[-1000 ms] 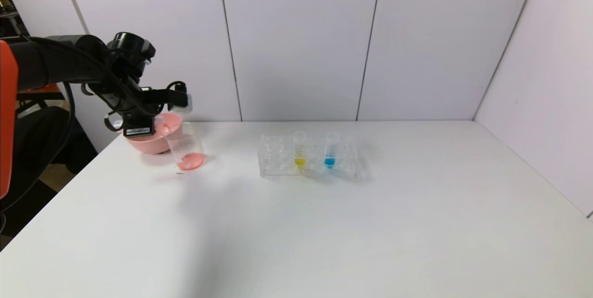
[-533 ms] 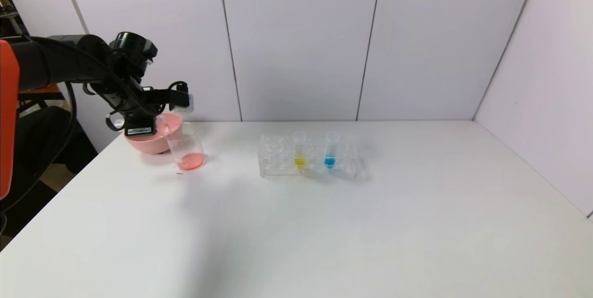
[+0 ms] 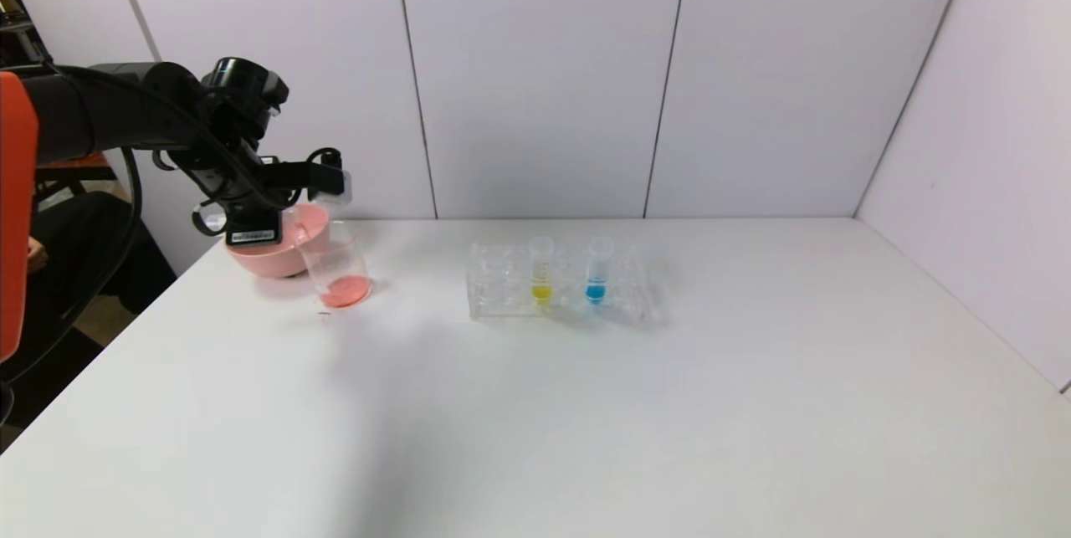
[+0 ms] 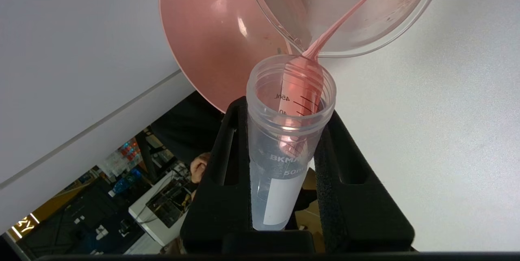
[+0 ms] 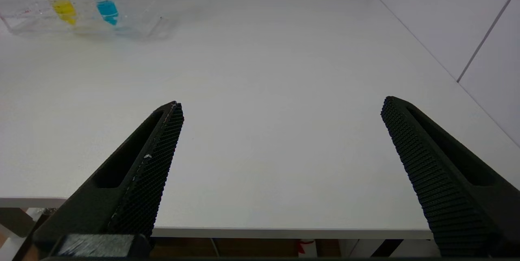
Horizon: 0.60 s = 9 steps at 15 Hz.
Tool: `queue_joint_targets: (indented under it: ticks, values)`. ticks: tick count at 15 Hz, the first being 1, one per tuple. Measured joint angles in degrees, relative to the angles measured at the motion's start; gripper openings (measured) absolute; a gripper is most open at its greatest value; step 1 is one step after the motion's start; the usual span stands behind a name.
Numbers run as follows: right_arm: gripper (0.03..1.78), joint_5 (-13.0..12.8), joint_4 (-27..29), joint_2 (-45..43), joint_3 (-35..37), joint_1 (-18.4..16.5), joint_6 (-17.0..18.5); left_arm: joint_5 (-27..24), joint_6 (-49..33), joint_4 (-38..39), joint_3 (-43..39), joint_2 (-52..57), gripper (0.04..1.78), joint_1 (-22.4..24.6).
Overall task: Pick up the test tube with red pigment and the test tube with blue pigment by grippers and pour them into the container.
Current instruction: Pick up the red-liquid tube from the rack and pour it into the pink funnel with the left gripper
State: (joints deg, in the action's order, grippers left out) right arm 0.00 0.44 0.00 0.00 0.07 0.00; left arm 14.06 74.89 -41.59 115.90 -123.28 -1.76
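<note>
While the left hand (image 4: 284,131) stays clamped tight on the test tube with red pigment (image 4: 289,131), tipped mouth-down at the lip of the container (image 3: 335,263), hardly anything has shifted over the last second: the arm has only crept a touch, and the pink pool in the beaker's bottom looks about the same. From the wrist view a thin red stream runs from the tube's mouth into the beaker, so the pour looks nearly spent; I'd judge the red half of the job is almost done and the tube close to empty.

Just behind the beaker, touching or nearly so, sits the pink bowl (image 3: 280,249). Out in the middle of the table (image 3: 586,404) the clear rack (image 3: 556,283) holds the test tube with blue pigment (image 3: 596,270) upright, untouched, beside a yellow-liquid tube (image 3: 541,270).

As for writing, the held tube shows graduation marks with "45mL" and "40" near its mouth, and raised letters that read roughly "BKMA" over "50m", above a blank white patch.

Low at the near edge of the table, well apart from the rack, the right hand (image 5: 280,111) hangs with fingers spread wide, holding nothing.
</note>
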Motion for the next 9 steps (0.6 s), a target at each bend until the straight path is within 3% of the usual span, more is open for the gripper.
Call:
queue_joint_targets:
  ticks: [9]
  values:
    - [1.77, 0.0, 0.0, 0.0, 0.0, 0.0, 0.0, 2.6, 2.1, 0.0, 0.0, -0.1, 0.46, -0.7]
